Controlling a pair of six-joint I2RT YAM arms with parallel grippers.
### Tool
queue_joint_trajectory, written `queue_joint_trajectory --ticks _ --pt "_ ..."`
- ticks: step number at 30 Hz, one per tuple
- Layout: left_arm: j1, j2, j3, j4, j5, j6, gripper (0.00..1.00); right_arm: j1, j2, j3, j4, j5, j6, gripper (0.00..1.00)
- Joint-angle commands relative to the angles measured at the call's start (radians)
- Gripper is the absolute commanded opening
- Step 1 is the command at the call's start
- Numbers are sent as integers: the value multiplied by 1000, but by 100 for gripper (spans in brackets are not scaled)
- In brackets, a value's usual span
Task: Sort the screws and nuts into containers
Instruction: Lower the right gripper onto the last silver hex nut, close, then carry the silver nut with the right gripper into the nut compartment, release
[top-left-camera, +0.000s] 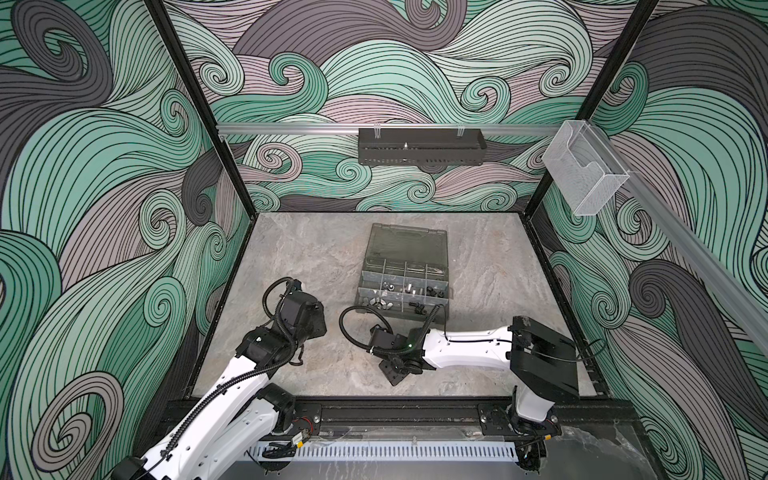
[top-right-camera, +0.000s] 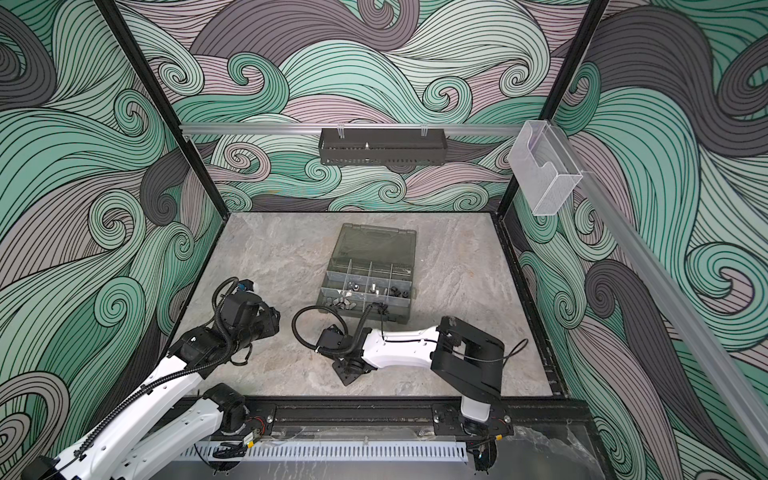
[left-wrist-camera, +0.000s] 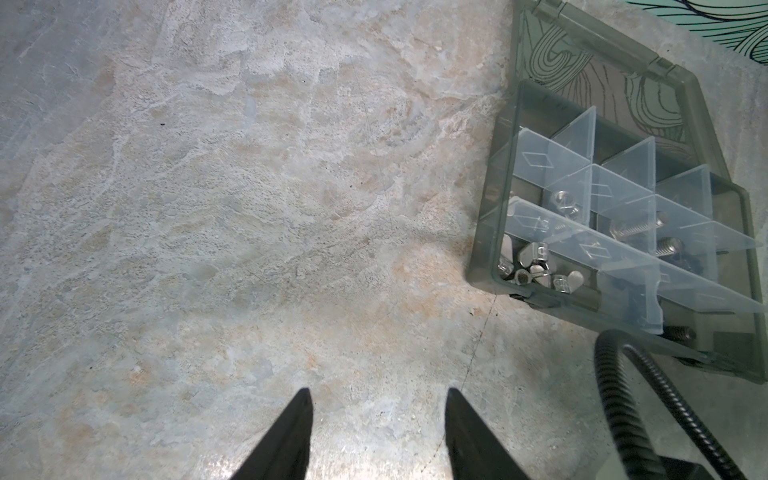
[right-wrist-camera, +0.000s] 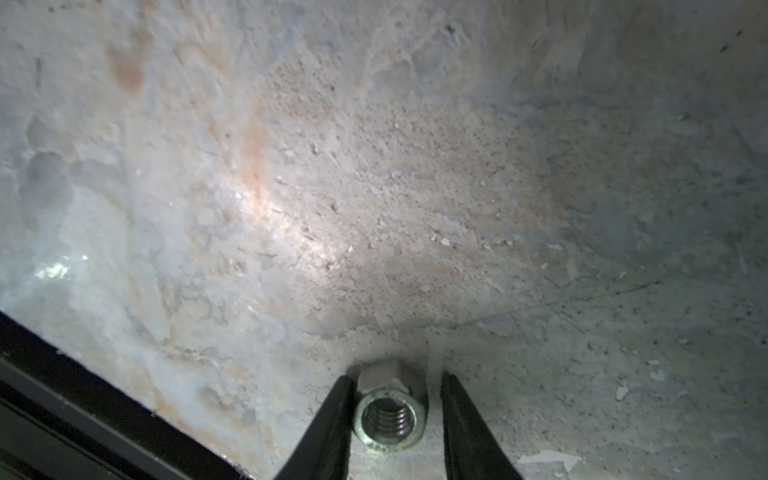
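Observation:
A silver hex nut (right-wrist-camera: 388, 415) stands on end on the stone table, threaded hole facing the right wrist camera. My right gripper (right-wrist-camera: 397, 376) straddles it: one finger touches the nut, the other stands a small gap off. My left gripper (left-wrist-camera: 379, 390) is open over bare table, left of the grey organizer case (left-wrist-camera: 484, 232). The case's containers (top-left-camera: 409, 289) hold silver nuts (left-wrist-camera: 562, 199) and silver screws (left-wrist-camera: 631, 227). In both top views the case (top-right-camera: 332, 266) sits mid-table with its lid laid back, and both grippers' fingers are hidden under their wrists.
The right arm's forearm (top-left-camera: 465, 347) stretches across the front of the case, and its cable (left-wrist-camera: 623, 395) loops beside it. A black perforated tray (top-left-camera: 419, 147) and a white wire-mesh holder (top-left-camera: 586, 174) hang on the walls. The black table frame (right-wrist-camera: 62, 399) runs close to the right gripper.

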Motion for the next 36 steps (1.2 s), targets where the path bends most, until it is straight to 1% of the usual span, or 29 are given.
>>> queue_joint_trajectory --ticks 1,7,13,17,21,28,31,36 --pt "9 -13 -7 -30 -17 -17 54 4 10 11 -11 8 0 33" --pt "11 -13 -12 -24 -11 -23 54 3 -10 6 -10 26 0 27" --pt "12 -7 -14 -25 -10 -25 54 -2 -31 13 -11 39 -13 25" --pt "12 -12 -14 -24 -3 -30 54 -27 -59 22 -18 38 -41 25" --pt "12 -16 -14 -27 1 -35 54 -94 -97 62 -47 42 -112 25" --pt "12 -29 -21 -27 23 -56 54 -256 -118 184 -82 44 -253 25" --pt "12 -34 -23 -24 23 -59 54 -319 -104 239 -80 40 -300 25" --pt "12 -37 -21 -20 33 -60 54 -411 -23 365 -81 20 -363 25"
